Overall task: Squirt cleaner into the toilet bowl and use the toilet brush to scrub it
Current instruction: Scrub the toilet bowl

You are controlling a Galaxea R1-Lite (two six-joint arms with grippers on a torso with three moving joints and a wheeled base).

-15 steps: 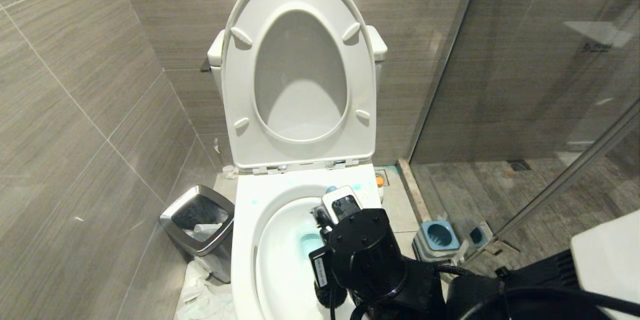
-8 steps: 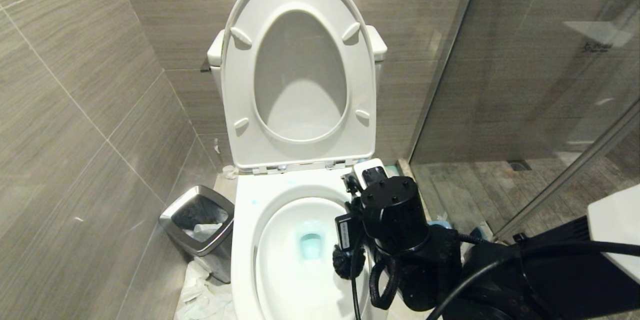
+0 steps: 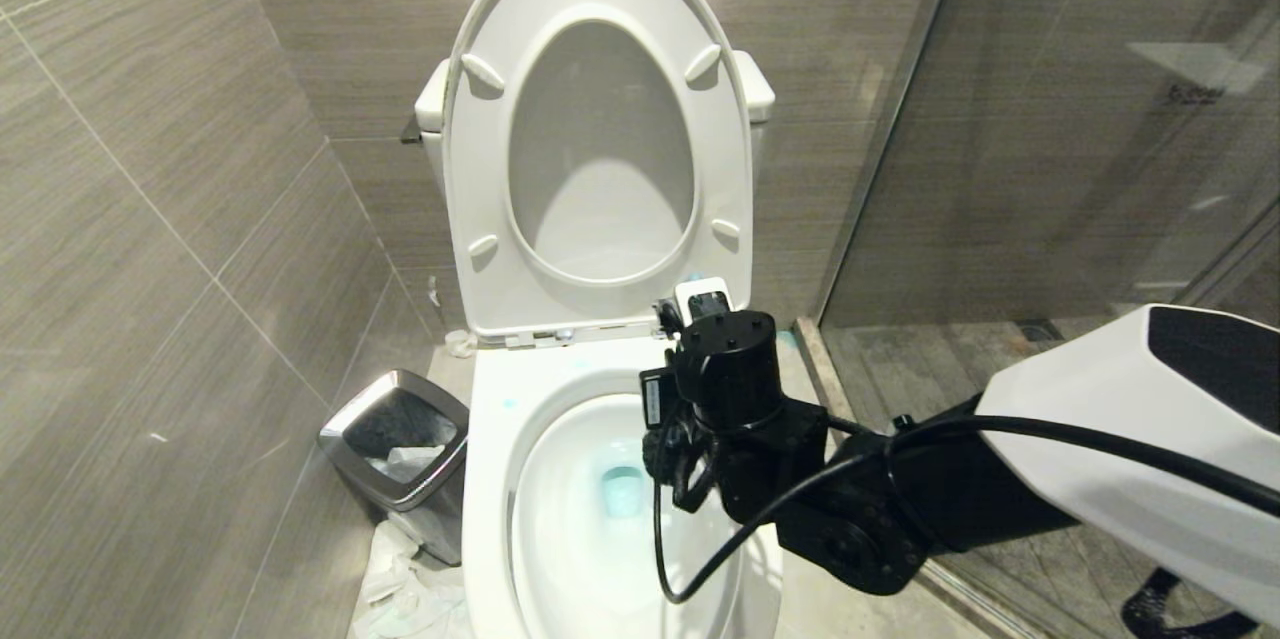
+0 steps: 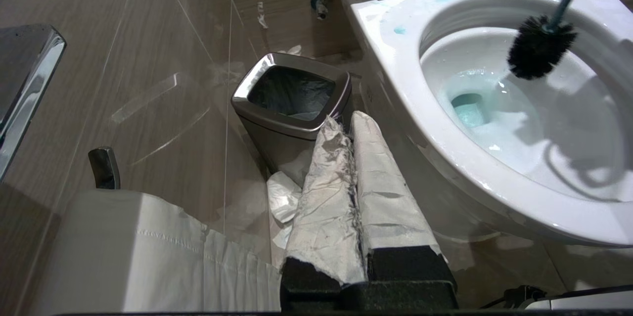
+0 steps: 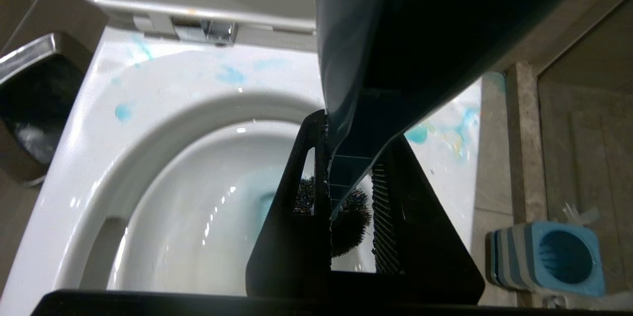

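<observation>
Teal toilet brush [image 5: 346, 167] handle sits clamped in my right pincer [image 5: 346, 192]. Its black bristles hang inside the toilet bowl [image 3: 490, 479], above turquoise cleaner [image 3: 622, 491]

Tiled floor [image 3: 860, 609] carries the toilet bowl [image 3: 490, 479]. A steel-rimmed waste bin [image 3: 397, 464] stands just beside the bowl on its left, crumpled white paper [image 3: 400, 594] at its foot. A blue striped brush holder [image 5: 549, 259] stands on the right.
</observation>
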